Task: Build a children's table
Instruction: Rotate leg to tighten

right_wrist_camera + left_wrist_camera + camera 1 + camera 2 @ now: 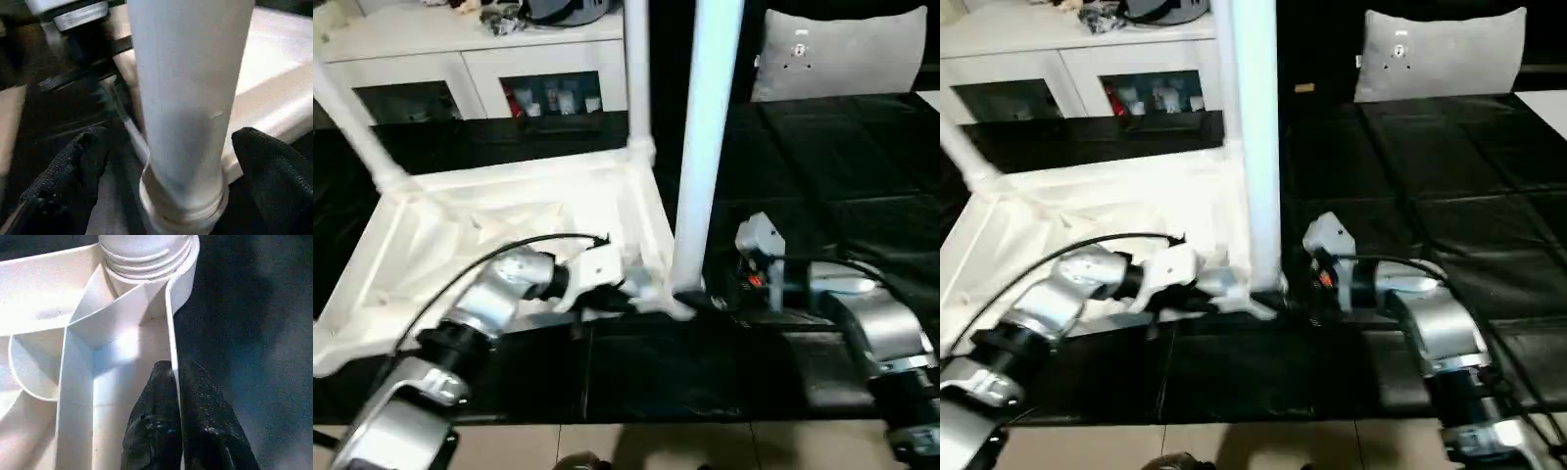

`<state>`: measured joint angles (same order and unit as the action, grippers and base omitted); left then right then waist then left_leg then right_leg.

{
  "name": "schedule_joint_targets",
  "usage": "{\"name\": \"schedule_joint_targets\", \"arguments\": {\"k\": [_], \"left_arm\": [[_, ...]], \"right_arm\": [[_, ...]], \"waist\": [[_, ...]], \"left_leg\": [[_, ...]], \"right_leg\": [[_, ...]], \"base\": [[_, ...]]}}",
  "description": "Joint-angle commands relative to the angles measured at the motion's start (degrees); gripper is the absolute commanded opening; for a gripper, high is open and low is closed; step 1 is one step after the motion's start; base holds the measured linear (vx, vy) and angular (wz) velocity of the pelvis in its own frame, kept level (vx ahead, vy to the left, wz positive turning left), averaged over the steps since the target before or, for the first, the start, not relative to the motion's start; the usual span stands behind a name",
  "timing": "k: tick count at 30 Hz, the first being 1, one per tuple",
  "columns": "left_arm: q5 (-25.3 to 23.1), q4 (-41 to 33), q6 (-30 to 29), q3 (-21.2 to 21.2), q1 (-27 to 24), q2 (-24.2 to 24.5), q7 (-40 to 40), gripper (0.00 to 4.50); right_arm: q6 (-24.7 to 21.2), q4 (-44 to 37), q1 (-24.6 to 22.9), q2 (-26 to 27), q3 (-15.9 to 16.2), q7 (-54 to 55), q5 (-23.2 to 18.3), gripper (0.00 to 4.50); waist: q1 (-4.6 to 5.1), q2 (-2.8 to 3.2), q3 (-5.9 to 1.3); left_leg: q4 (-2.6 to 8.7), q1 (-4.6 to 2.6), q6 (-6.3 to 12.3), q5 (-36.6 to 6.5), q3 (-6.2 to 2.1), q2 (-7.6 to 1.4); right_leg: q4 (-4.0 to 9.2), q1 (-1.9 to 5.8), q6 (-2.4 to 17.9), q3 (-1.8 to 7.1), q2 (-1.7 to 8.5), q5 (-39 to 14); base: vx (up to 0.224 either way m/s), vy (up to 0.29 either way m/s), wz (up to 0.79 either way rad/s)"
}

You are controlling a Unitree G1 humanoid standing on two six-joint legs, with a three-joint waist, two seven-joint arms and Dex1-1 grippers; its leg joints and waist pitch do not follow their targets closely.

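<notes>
Tabletop (509, 220) lies upside down on the black mat (862, 196) in front of you, ribbed underside up, filling the left half of the scene. Behind it, far left, you have a white cabinet (470, 59) with glass doors, and far right a grey cushion (847, 54) stands on the mat.

Three legs stand upright in corner sockets: one at the far left corner (352, 122), one at the far right corner (636, 73), and the closest one (705, 147) in the near right corner, rising out of the top of your view.

Your left arm (489, 304) reaches in from the near left across the tabletop's near edge. Your left gripper (177, 423) is clamped on the rim wall (172, 333) just beside the near right socket, one finger each side of the wall.

Your right arm (871, 323) comes in from the right. Your right gripper (171, 186) is spread wide around the base of the near right leg, fingers (73, 171) standing clear on either side, not touching it.
</notes>
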<state>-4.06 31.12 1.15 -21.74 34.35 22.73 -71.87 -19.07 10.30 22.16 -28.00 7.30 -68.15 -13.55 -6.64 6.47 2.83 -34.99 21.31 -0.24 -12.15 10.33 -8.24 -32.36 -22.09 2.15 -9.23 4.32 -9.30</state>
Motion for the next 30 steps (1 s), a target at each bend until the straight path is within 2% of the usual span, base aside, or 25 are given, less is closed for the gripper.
{"name": "schedule_joint_targets", "arguments": {"k": [1,2,6,7,11,15,24,25,30], "left_arm": [[1.16,-2.86,3.13,-1.45,0.81,1.39,-4.34,0.00],[1.32,-3.19,3.24,-1.71,0.65,1.77,-5.21,0.00],[1.50,-3.97,4.40,-2.27,0.00,2.84,-7.54,0.00],[1.62,-3.96,5.18,-2.48,-0.15,3.13,-8.52,0.00],[2.00,-3.97,5.73,-2.56,-0.35,3.21,-9.50,0.00],[2.01,-4.32,5.88,-3.08,-0.55,3.21,-9.86,0.00],[1.93,-3.81,6.29,-3.07,-0.44,3.18,-9.98,0.00],[2.12,-3.86,6.10,-3.02,-0.52,3.16,-9.96,0.00],[2.71,-4.16,4.61,-2.36,-0.75,2.25,-8.60,0.00]], "right_arm": [[0.56,-0.15,0.96,-0.71,1.45,-3.85,-1.58,4.21],[0.55,-0.04,0.98,-0.95,1.76,-4.76,-1.81,4.10],[0.31,-0.09,0.87,-1.45,2.64,-7.48,-2.28,3.84],[0.48,0.03,0.92,-1.53,2.90,-8.55,-2.50,3.74],[-0.08,0.49,1.24,-1.53,3.58,-9.85,-3.07,3.34],[-0.78,0.88,1.56,-1.69,4.57,-11.15,-3.27,2.99],[-1.18,1.03,1.71,-1.60,5.26,-12.24,-3.40,2.39],[-1.63,0.48,1.37,-1.30,5.38,-12.02,-3.81,2.19],[-3.62,-1.46,0.05,0.21,4.95,-10.09,-5.01,2.00]], "waist": [[0.02,-1.18,-4.30],[-0.23,-0.88,-4.30],[-0.62,-0.98,-4.33],[-0.74,-1.20,-4.34],[-1.42,-1.23,-4.32],[-1.45,-1.27,-4.31],[-1.50,-1.43,-4.39],[-1.50,-1.48,-4.39],[-1.50,-1.20,-4.40]], "left_leg": [[3.95,-0.79,5.53,-8.93,-2.86,-6.58],[3.96,-0.76,5.37,-8.72,-2.91,-6.62],[3.99,-0.75,5.03,-8.63,-2.96,-6.86],[3.95,-0.73,5.07,-8.47,-2.87,-6.72],[3.90,-0.85,4.92,-7.89,-2.78,-6.67],[3.95,-0.87,4.49,-8.33,-2.88,-6.75],[3.80,-0.80,4.94,-7.29,-2.77,-6.61],[3.80,-0.78,4.91,-7.23,-2.77,-6.56],[3.80,-0.77,4.68,-7.39,-2.88,-6.60]], "right_leg": [[3.60,2.83,6.03,4.88,6.82,-15.25],[3.40,2.81,6.30,4.91,6.89,-15.41],[3.25,2.81,6.67,5.02,7.01,-14.94],[3.22,2.79,6.76,5.05,7.04,-15.03],[3.47,2.68,5.98,5.02,6.95,-16.85],[3.48,2.69,5.89,4.97,6.97,-17.15],[3.50,2.70,5.48,4.94,6.94,-17.12],[3.49,2.75,5.42,4.94,6.95,-17.30],[3.53,2.75,5.23,4.90,6.94,-17.52]], "base": [[0.000,0.000,0.00],[0.000,0.000,0.00],[0.000,0.000,0.00],[0.000,0.000,0.00],[0.000,0.000,0.00],[0.000,0.000,0.00],[0.000,0.000,0.00],[0.000,0.000,0.00],[0.000,0.000,0.00]]}}
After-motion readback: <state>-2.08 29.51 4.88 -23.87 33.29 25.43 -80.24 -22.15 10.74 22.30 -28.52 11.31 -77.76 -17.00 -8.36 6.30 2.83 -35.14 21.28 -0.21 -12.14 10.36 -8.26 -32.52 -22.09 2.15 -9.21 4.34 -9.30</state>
